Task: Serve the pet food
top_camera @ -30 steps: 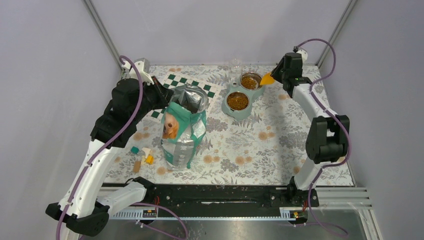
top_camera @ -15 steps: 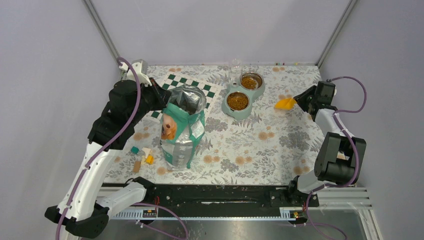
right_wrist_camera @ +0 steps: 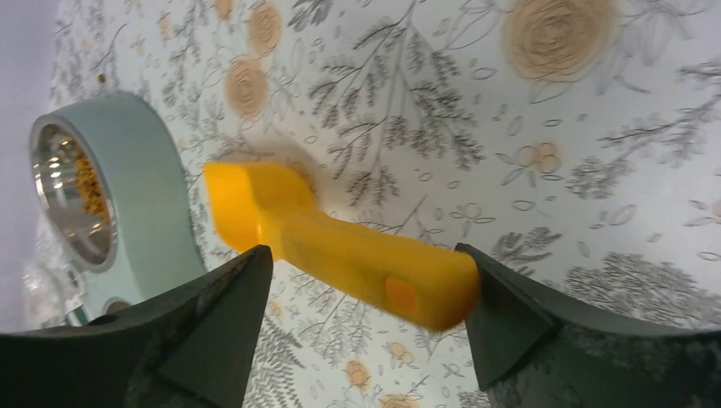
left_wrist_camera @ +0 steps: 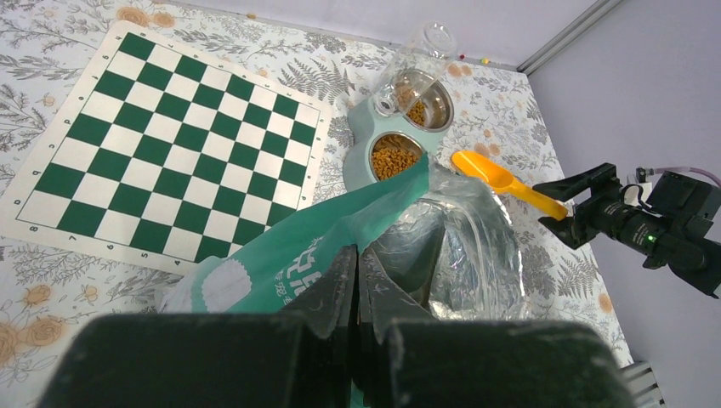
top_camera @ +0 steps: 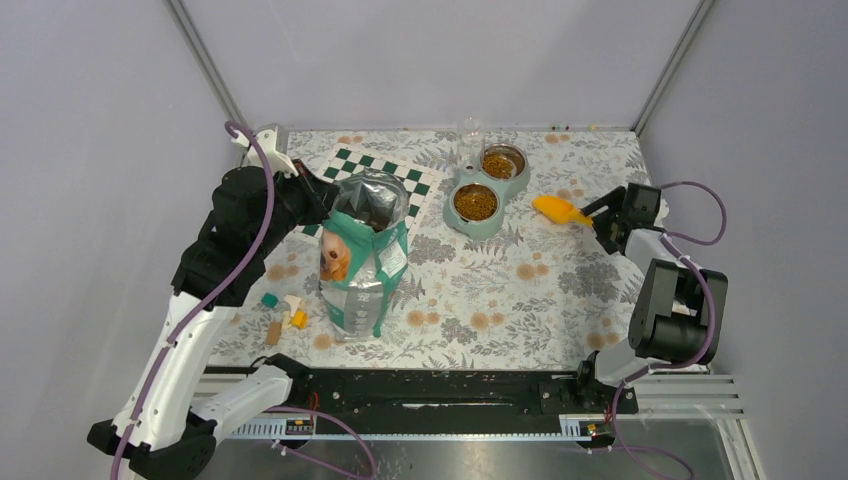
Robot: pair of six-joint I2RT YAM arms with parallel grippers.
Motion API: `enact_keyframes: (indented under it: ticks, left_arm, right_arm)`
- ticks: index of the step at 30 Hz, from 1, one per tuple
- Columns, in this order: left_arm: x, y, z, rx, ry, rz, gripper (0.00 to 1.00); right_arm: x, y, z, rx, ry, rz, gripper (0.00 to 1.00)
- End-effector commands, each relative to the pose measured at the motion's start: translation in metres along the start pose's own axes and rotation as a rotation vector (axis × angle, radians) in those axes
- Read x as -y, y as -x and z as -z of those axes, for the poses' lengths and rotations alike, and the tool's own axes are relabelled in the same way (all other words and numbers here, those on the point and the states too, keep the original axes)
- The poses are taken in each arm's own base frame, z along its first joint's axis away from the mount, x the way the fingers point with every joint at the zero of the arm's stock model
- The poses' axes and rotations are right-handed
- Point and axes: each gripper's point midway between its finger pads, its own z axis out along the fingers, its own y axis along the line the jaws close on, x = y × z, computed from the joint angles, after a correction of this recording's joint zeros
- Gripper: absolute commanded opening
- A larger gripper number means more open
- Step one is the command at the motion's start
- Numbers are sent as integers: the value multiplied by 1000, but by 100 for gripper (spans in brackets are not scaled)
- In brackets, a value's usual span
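Observation:
The pet food (top_camera: 476, 203) fills both steel bowls of the pale green feeder (top_camera: 489, 222), and the wrist views also show the kibble (left_wrist_camera: 394, 160) (right_wrist_camera: 89, 191). The teal bag (top_camera: 365, 265) stands upright at centre left with its top open. My left gripper (top_camera: 322, 195) (left_wrist_camera: 357, 255) is shut on the bag's rim (left_wrist_camera: 281, 255). The orange scoop (top_camera: 562, 210) (right_wrist_camera: 340, 246) lies right of the feeder. My right gripper (top_camera: 600, 215) (right_wrist_camera: 361, 252) is open, its jaws wide on either side of the scoop's handle, whose end is at one finger (right_wrist_camera: 510, 314).
A green-and-white chessboard mat (top_camera: 352, 166) lies behind the bag. Small coloured blocks (top_camera: 285, 312) sit near the front left. A clear bottle (top_camera: 470, 140) stands on the feeder's back. Grey walls close the table on three sides.
My right arm swung from the far bowl back to the right and lowered the scoop. Its jaws then opened wide around the handle. The left arm and the bag barely moved.

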Motion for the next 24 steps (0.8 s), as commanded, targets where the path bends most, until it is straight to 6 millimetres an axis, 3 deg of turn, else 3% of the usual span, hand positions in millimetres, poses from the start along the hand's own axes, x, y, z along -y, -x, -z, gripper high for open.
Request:
enact_keyframes:
  ticks: [1, 10, 13, 15, 18, 22, 24]
  left_arm:
    - [14, 30, 7, 127, -65, -12, 0]
    - [13, 21, 5, 101, -72, -9, 0]
    - [13, 18, 4, 95, -78, -9, 0]
    - [14, 18, 4, 93, -82, -9, 0]
    - [16, 19, 4, 91, -89, -10, 0]
    - [19, 22, 4, 91, -100, -10, 0]
    - [20, 23, 4, 94, -101, -10, 0]
  right_arm:
    - [13, 24, 17, 106, -95, 24, 87]
    - [40, 45, 58, 228, -258, 36, 99]
    - [34, 47, 71, 239, -225, 52, 99]
    - [16, 45, 80, 210, -135, 88, 99]
    - [-29, 30, 102, 160, 56, 161, 97]
    - [-97, -12, 155, 90, 288, 315, 92]
    - [-127, -46, 192, 31, 422, 373, 88]
